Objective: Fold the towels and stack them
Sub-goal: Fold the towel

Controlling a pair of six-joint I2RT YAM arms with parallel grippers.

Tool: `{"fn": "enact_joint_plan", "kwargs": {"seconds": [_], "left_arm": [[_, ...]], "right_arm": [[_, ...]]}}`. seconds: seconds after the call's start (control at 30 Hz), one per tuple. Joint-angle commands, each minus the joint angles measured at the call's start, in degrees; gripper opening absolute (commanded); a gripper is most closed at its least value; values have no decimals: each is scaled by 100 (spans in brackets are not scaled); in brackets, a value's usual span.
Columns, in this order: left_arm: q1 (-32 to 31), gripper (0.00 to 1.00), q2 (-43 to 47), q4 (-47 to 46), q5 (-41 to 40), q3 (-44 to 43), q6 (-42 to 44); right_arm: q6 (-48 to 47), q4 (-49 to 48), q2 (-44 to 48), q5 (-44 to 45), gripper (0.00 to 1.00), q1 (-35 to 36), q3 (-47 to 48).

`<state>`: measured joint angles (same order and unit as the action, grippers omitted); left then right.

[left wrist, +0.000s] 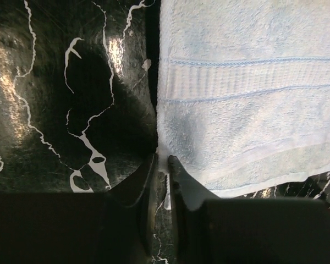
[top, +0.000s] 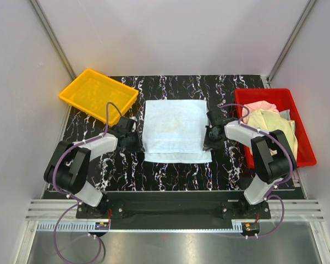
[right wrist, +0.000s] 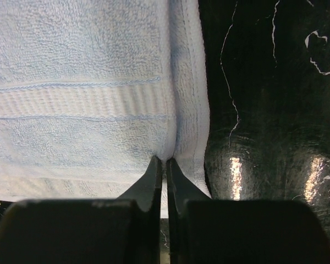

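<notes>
The left tool (left wrist: 163, 160) is closed on the left edge of the light blue terry towel (top: 173, 129), near its front corner. A thin bit of cloth sits between its fingers. The right tool (right wrist: 165, 160) is closed on the towel's right edge, pinching a little fold. The towel lies flat and folded in the middle of the black marble-look desk (top: 170, 176), between the two tools. Off to the right, a red plastic tray (top: 264, 91) holds a pale yellow towel (top: 272, 125) and a pink towel (top: 260, 105) in a loose pile. At the far left sits a yellow plastic tray (top: 99, 94).
</notes>
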<state>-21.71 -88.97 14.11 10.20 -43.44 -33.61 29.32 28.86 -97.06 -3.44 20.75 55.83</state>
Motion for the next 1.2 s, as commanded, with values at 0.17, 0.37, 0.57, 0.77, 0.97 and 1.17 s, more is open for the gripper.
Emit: {"fn": "enact_joint_plan", "kwargs": {"seconds": [0.17, 0.37, 0.57, 0.77, 0.97, 1.17], "left_arm": [[-8, 0, -7, 214, -70, -182, -49], [1, 0, 213, 672, -79, -613, -120], [1, 0, 406, 769, -79, -666, -138], [-8, 0, 407, 778, -35, -683, -120], [-8, 0, 380, 769, -18, -710, -111], [-43, 0, 345, 734, 0, -692, -120]], "right_arm": [[-23, 67, 55, 274, 0, 69, 314], [-76, 400, 152, 300, 1, 69, 604], [-120, 419, 90, 371, 3, 69, 657], [-146, 480, -50, 353, 12, 69, 692], [-199, 410, -85, 353, 0, 69, 631], [-199, 489, -94, 353, 25, 78, 674]]}}
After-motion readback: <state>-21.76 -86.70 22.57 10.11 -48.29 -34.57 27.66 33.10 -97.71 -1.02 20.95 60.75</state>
